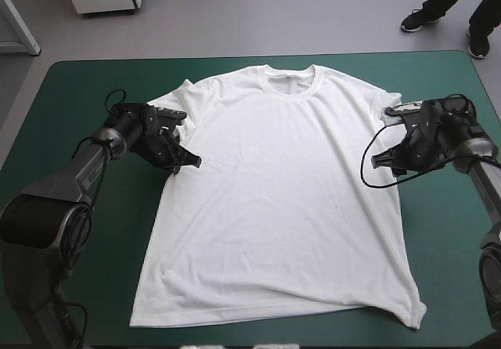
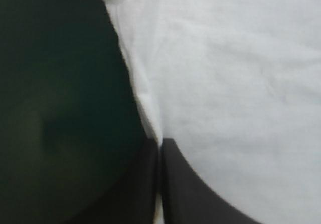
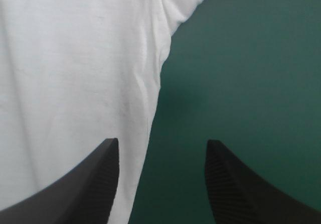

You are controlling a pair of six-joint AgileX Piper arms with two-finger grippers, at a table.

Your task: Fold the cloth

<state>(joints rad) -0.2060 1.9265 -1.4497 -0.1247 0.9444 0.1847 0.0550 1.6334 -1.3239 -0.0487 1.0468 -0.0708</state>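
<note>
1. Workpiece. The T-shirt (image 1: 282,192) is spread flat at the centre of the high view, on the teal-green cover (image 1: 70,91). The collar (image 1: 291,79) is directed toward the top of the frame and the hem (image 1: 266,306) toward the bottom. Light wrinkling is seen at the lower right corner of the hem.

2. Left gripper. In the high view the left gripper (image 1: 190,162) is located left of centre, at the side edge of the T-shirt just below the sleeve (image 1: 174,100). In the left wrist view its black fingers (image 2: 200,194) are pressed together in a pointed arch. A thin strip of the white T-shirt (image 2: 241,83) is caught between them, so the jaws are clenched on the fabric edge. White fabric is seen to one side of the gripper and the teal-green cover (image 2: 60,83) to the other.

3. Right gripper. In the high view the right gripper (image 1: 381,161) is located right of centre, at the opposite side edge below the other sleeve (image 1: 385,102). In the right wrist view the right gripper (image 3: 161,143) is released, with its black fingers (image 3: 90,194) set well apart. One finger is placed over the T-shirt (image 3: 75,58) and the other over the teal-green cover (image 3: 251,58). The side edge of the fabric runs between them, and nothing is gripped.
</note>
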